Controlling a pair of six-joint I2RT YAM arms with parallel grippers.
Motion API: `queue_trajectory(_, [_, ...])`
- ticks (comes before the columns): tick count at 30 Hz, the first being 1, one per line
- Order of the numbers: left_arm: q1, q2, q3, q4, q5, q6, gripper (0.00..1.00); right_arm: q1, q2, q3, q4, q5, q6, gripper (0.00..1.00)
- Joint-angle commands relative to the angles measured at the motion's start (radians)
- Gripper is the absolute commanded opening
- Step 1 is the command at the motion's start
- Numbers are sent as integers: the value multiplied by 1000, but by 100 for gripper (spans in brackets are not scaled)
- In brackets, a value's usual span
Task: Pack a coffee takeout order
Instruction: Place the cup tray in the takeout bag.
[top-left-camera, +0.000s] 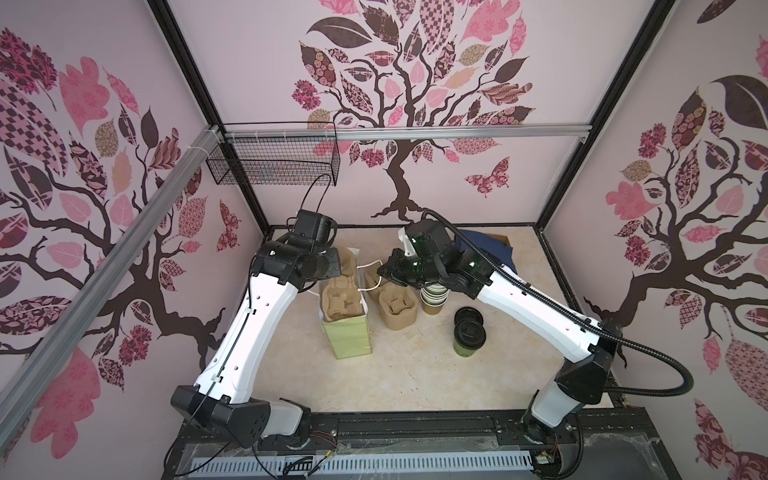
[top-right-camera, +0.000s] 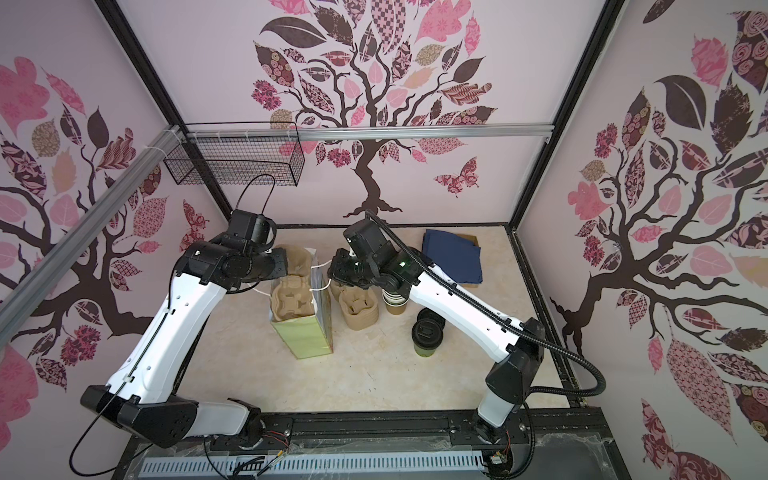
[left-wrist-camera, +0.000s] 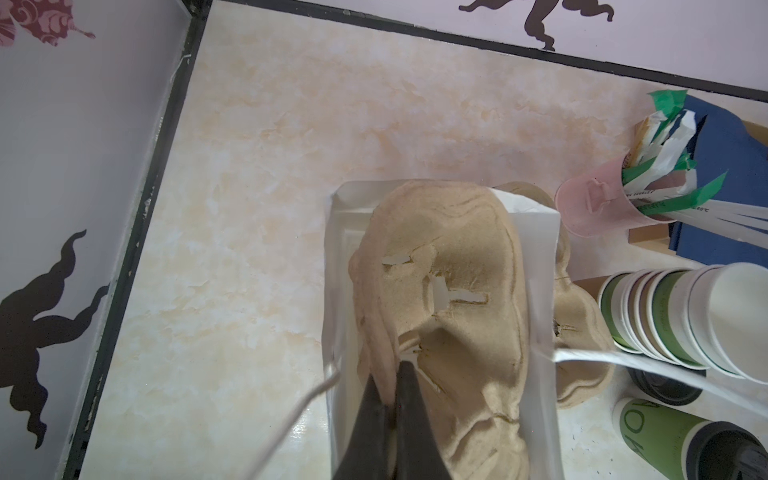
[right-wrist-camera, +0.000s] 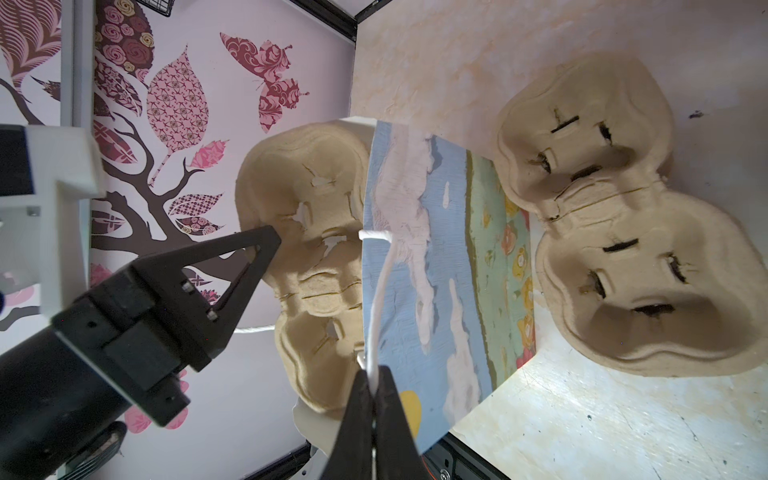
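Our left tool (left-wrist-camera: 390, 372) pinches carrier (left-wrist-camera: 457, 266) inside bag (top-left-camera: 349, 338); our right tool (right-wrist-camera: 372, 372) grips bag handle (right-wrist-camera: 380, 291); arms bent over marbled desk (top-left-camera: 415, 365).

Both top views look steeply down from high above the front edge of the counter (top-left-camera: 374, 386) (top-right-camera: 374, 374) toward its back edge, sharing almost the whole scene. The left wrist camera sits close above the paper bag (left-wrist-camera: 536, 266), facing down into its mouth at the carrier (left-wrist-camera: 449, 257) inside. The right wrist camera, equally close, sees that same bag and carrier from the side, with the left gripper (right-wrist-camera: 272, 243) in shot.
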Motion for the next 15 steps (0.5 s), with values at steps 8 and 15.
queue_trajectory(8, [36, -32, -113, 95, 85, -35, 0, 7, -18, 45, 1, -11, -1, 0])
queue_trajectory(15, [40, -30, -170, 131, 94, -37, 0, 8, -14, 50, 1, -14, -2, 0])
